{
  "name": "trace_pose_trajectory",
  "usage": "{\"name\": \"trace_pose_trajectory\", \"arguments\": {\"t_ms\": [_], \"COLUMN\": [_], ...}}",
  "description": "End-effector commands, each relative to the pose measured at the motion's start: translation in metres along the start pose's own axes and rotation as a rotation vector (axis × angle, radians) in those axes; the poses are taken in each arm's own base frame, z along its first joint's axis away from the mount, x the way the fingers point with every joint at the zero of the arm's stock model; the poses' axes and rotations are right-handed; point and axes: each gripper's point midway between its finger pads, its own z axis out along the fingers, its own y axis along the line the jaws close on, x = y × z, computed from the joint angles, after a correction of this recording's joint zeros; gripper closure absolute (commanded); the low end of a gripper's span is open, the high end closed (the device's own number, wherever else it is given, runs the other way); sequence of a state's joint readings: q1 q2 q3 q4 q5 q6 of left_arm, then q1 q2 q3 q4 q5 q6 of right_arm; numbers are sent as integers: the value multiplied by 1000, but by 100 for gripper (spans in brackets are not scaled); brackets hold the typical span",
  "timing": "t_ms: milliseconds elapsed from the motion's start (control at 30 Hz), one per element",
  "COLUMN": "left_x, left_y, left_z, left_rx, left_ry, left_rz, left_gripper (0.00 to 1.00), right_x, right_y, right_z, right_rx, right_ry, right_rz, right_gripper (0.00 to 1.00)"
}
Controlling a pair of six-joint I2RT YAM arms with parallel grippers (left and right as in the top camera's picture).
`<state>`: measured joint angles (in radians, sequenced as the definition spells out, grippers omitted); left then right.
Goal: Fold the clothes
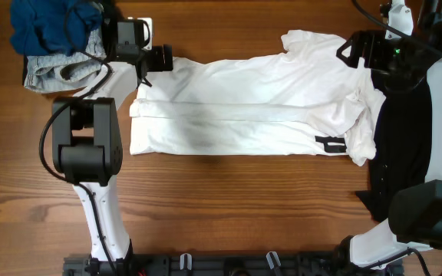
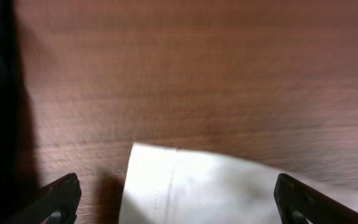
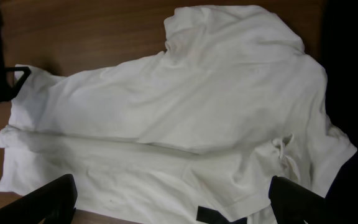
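Note:
A large white shirt lies spread across the wooden table, partly folded lengthwise, with a small black mark near its right end. My left gripper is open at the shirt's far left corner; in the left wrist view the corner of the shirt lies between the open fingers. My right gripper is open above the shirt's far right end. In the right wrist view the shirt fills the frame, with the open fingers above it, holding nothing.
A pile of blue and grey garments lies at the far left corner. A black garment lies at the right, under the right arm. The left arm's base stands left of the shirt. Bare wooden table lies in front.

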<state>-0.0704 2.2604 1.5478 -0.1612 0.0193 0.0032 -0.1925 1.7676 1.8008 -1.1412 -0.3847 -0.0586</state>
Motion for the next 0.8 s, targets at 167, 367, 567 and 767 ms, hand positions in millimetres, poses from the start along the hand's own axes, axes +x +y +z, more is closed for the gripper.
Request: {"name": "trace_pose_trajectory", "arguments": {"t_ms": [167, 367, 567, 767], "left_x": [29, 9, -38, -15], "left_y": [-4, 6, 0, -16], "left_z": [19, -10, -87, -94], "left_rx": [-11, -92, -79, -73], "left_ry": [71, 46, -35, 63], "left_rz": [24, -40, -173, -178], "left_gripper": [85, 96, 96, 96], "right_x": [-11, -41, -94, -103], "right_y": [1, 5, 27, -8], "right_z": [1, 2, 60, 196], "right_rx": [-5, -10, 39, 251], "right_ry": [-37, -151, -302, -360], "right_rz": [-8, 14, -41, 131], "right_gripper": [2, 17, 13, 0]}}
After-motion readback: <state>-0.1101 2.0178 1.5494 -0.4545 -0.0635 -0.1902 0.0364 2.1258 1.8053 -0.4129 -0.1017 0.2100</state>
